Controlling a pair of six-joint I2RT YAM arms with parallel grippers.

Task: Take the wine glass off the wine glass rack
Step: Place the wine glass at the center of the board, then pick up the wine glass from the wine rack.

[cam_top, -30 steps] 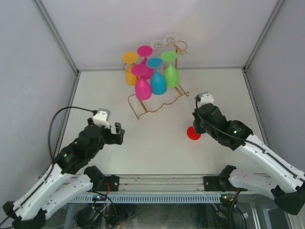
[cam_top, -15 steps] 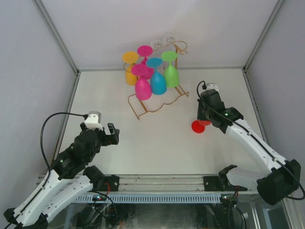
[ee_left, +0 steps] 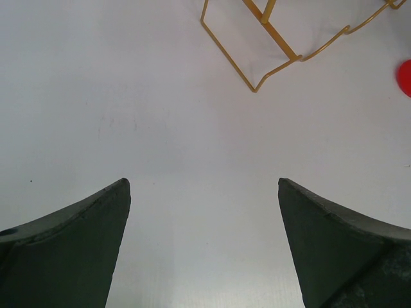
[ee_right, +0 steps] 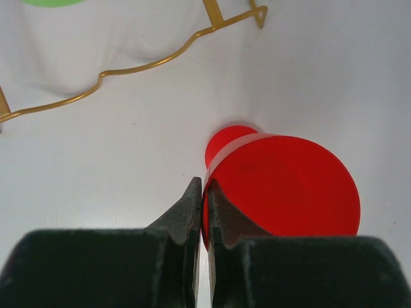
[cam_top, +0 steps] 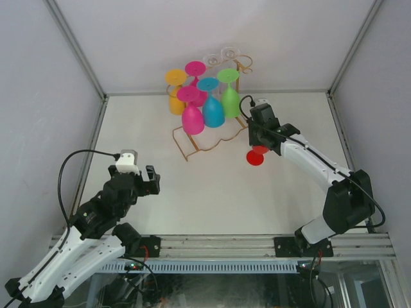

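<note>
Right gripper (ee_right: 205, 184): your fingers were pressed together on the thin edge of the red plastic wine glass (ee_right: 282, 186). Only the right wrist view showed that pinch; from above, the arm covered it. The glass sat off the gold wire wine glass rack (ee_left: 273, 30), near its wavy base; contact with the white table (cam_top: 212, 199) could not be told. Left gripper (ee_left: 203, 183): fingers wide apart above the table. The top view alone showed coloured plastic glasses (cam_top: 212, 110) hanging bowl-down on the rack.
</note>
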